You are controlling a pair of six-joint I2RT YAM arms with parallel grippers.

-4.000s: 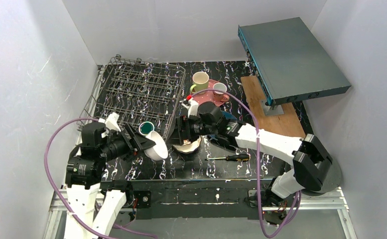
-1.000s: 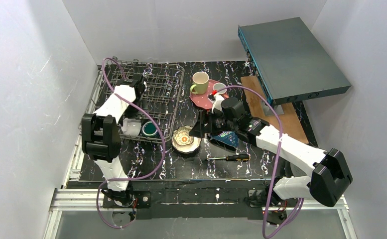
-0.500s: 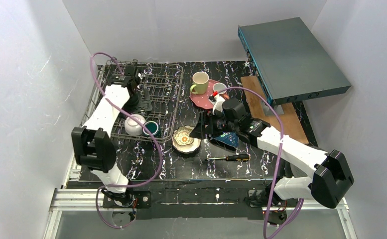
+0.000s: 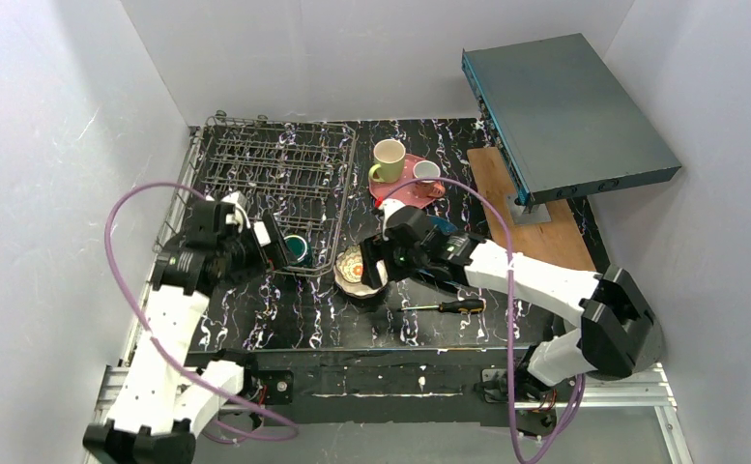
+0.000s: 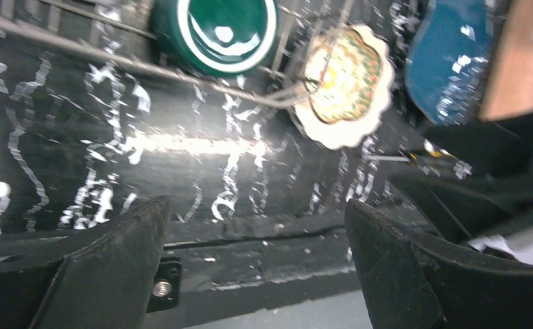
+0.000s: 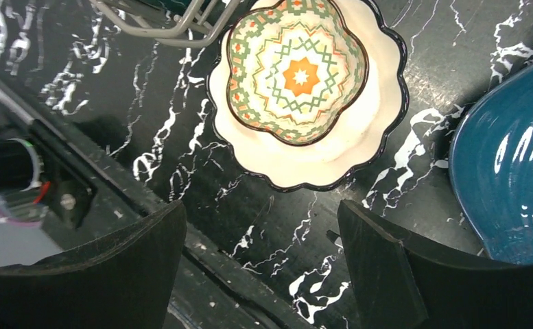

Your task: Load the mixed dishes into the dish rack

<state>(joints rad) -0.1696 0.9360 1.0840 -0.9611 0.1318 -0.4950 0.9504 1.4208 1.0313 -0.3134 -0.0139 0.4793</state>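
Observation:
The grey wire dish rack stands at the back left. The green-inside cup sits in its near right corner, also in the left wrist view. My left gripper is open and empty just left of that cup; the white bowl is hidden. The floral cream bowl lies upright just right of the rack. My right gripper is open above its near rim. The blue ribbed plate lies right of the bowl. The yellow-green mug and salmon cup stand on the pink plate.
A black-and-yellow screwdriver lies near the front edge. The flat teal-grey box rests tilted at the back right over a wooden board. White walls close in on both sides.
My left arm has pulled back from over the rack to its near left side. My right gripper has moved left, over the floral bowl. The white bowl no longer shows.

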